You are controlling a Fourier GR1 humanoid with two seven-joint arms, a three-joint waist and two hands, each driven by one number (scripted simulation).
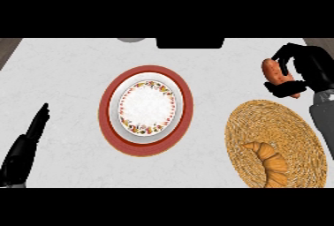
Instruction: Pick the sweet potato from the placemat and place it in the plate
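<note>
The orange-brown sweet potato (275, 72) is up at the far right, above the woven straw placemat (261, 128), with my right hand (301, 66) curled round it. The plate (148, 106), white with a floral rim, sits on a red round mat (111, 128) in the middle of the counter, well to the left of the held potato. My left hand (38, 123) rests at the left edge, fingers straight and holding nothing.
A croissant (269, 161) lies on the near part of the woven placemat. A dark object (190, 43) and a grey round thing (132, 39) sit at the counter's far edge.
</note>
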